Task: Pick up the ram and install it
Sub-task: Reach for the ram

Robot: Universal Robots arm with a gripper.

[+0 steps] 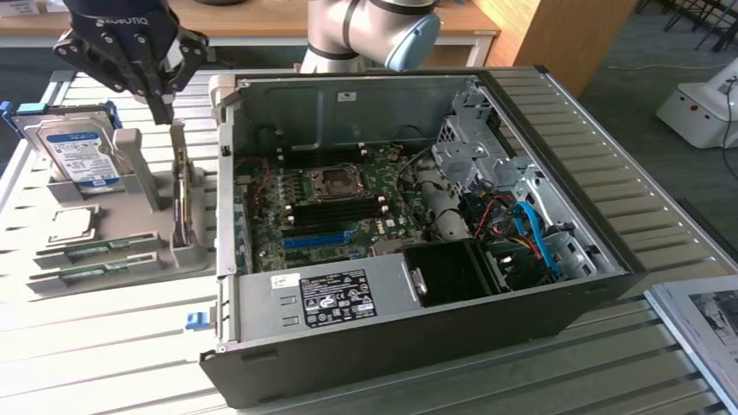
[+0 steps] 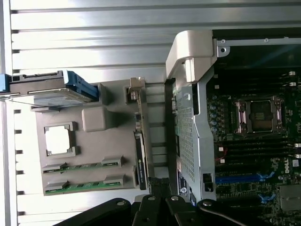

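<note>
The claw point(image 1: 162, 105) hangs with its fingers drawn together on nothing, pointing down by an expansion card. The card stands on edge in a slot of the grey holder point(image 1: 138, 226), untouched, with clear air between it and the fingertips. In the wrist view the card point(image 2: 140, 162) is seen edge-on just beside the claw point(image 2: 157, 184), with a pale post point(image 2: 135, 89) rising at its far end. Elsewhere on the holder stand a hard drive point(image 1: 81, 156) (upright, label outward), a square processor point(image 1: 69, 223) and two flat green sticks point(image 1: 86, 251) of ram in their recesses. Close against the holder, on the exterior view's right, rises the side wall point(image 1: 227, 173) of the open computer case, standing between the ram and the motherboard point(image 1: 334, 207). On that board lie the processor socket point(image 1: 337, 180) and a long blue slot point(image 1: 314, 239). All of it sits on the slatted table point(image 1: 104, 346).
</note>
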